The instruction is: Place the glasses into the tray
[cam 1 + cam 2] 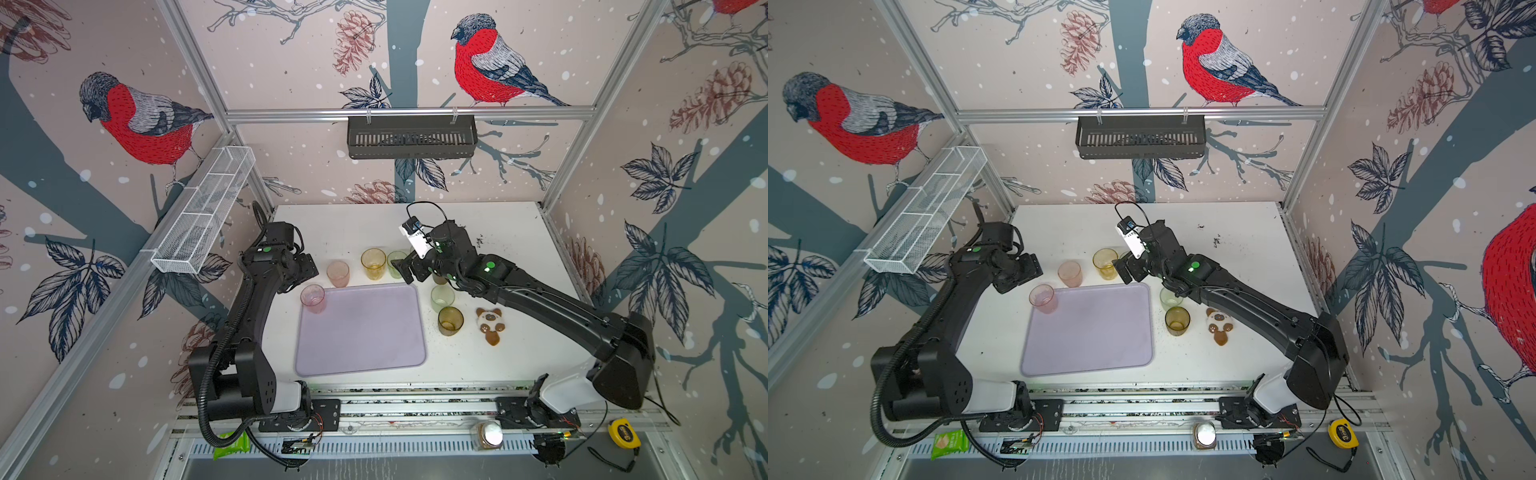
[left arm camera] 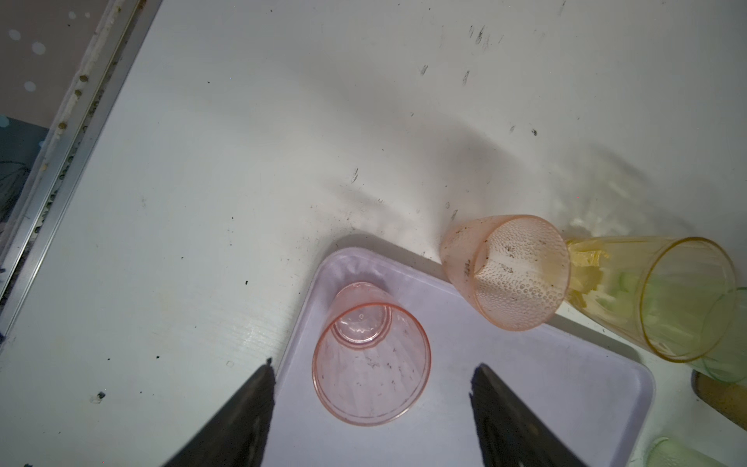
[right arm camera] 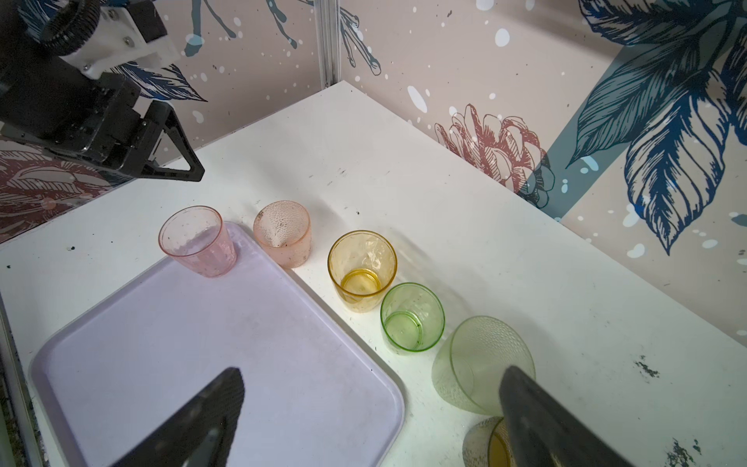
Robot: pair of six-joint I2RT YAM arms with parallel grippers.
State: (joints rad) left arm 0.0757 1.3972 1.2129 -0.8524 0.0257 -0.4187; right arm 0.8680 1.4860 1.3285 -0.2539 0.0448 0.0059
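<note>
Clear pink plastic glass (image 1: pixel 312 298) stands upright in a corner of the pale lavender rectangular tray (image 1: pixel 361 336); left gripper (image 2: pixel 375 363) and right gripper (image 3: pixel 374 368) both spread, empty.

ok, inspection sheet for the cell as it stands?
surface: white table, dark specks.
job's things: lavender tray; pink glass upright in its far left corner; second pink glass, amber glass, green glass, olive glass and others on the table by its far and right edges.
clutter: bear toy right of the tray; jar, tape measure, green packet by the front rail.
grippers: left gripper open, above the pink glass, clear of it; right gripper open, empty, over the tray's far right corner.
cables: black hose along the left arm; thin loop at the right wrist camera.
surroundings: bird-print walls; black basket on back wall, white wire basket on left wall.
</note>
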